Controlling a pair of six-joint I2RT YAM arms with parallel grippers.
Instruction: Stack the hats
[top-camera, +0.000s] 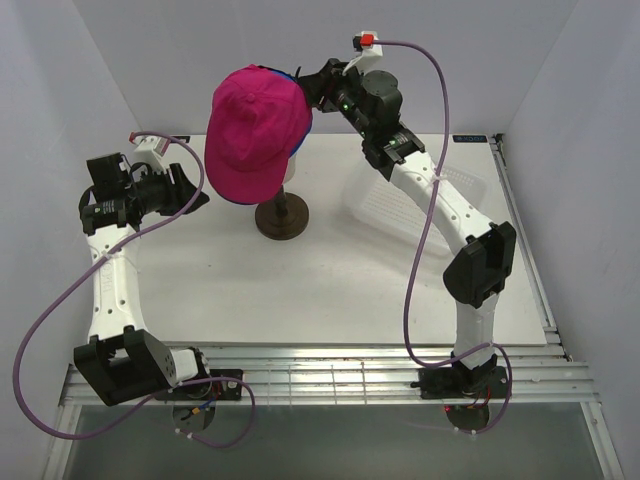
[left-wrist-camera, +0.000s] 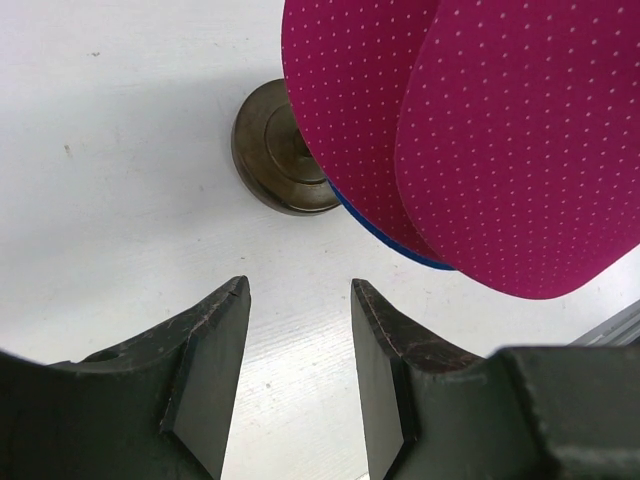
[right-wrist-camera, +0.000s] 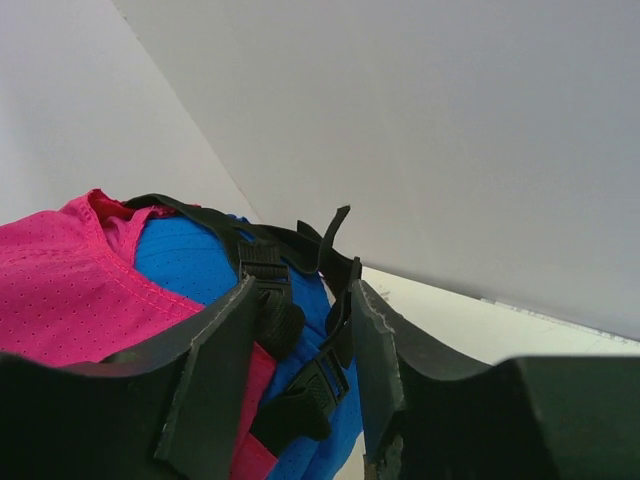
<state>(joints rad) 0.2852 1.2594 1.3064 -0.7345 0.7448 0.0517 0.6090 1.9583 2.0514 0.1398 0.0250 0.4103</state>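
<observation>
The left gripper (left-wrist-camera: 299, 283) and right gripper (right-wrist-camera: 300, 284) are open and hold nothing; the soft, light hats (top-camera: 255, 125) look easiest to pinch by the black straps (right-wrist-camera: 262, 262).

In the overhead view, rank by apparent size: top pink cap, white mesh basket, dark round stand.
Top, unranked: magenta pink fabric cap and white plastic mesh basket; the cap sits nearer the camera, the right arm partly covers the basket.
Smallest: dark round stand.

Dark round stand (top-camera: 281, 218), white mesh basket (top-camera: 378, 208), white table (top-camera: 300, 290)
</observation>
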